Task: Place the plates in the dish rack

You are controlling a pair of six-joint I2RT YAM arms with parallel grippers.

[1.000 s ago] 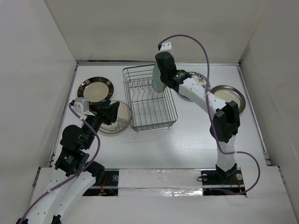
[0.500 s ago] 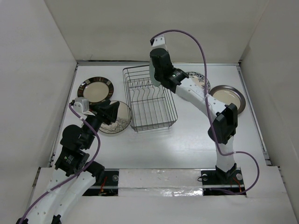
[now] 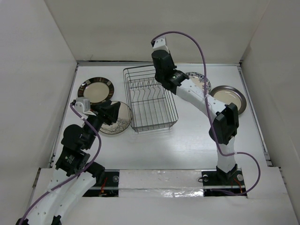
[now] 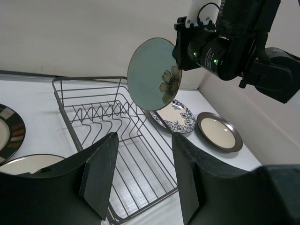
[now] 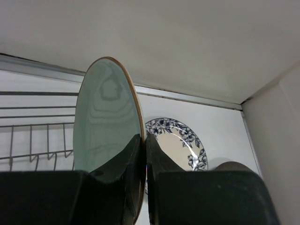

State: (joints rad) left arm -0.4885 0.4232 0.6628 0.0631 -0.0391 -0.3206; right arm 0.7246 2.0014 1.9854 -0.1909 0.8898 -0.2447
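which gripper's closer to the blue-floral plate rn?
Right. The right gripper, clamping the pale green plate, is over the dish rack, beside the blue-floral plate. The left gripper is across the rack, over the cream patterned plate.

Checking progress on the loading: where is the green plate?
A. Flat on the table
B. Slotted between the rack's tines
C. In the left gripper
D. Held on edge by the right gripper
D: the right gripper pinches the green plate by its rim, holding it upright over the rack.

Bright, even light; soft shadows; near end effector fingers (image 4: 101,180) blurred.
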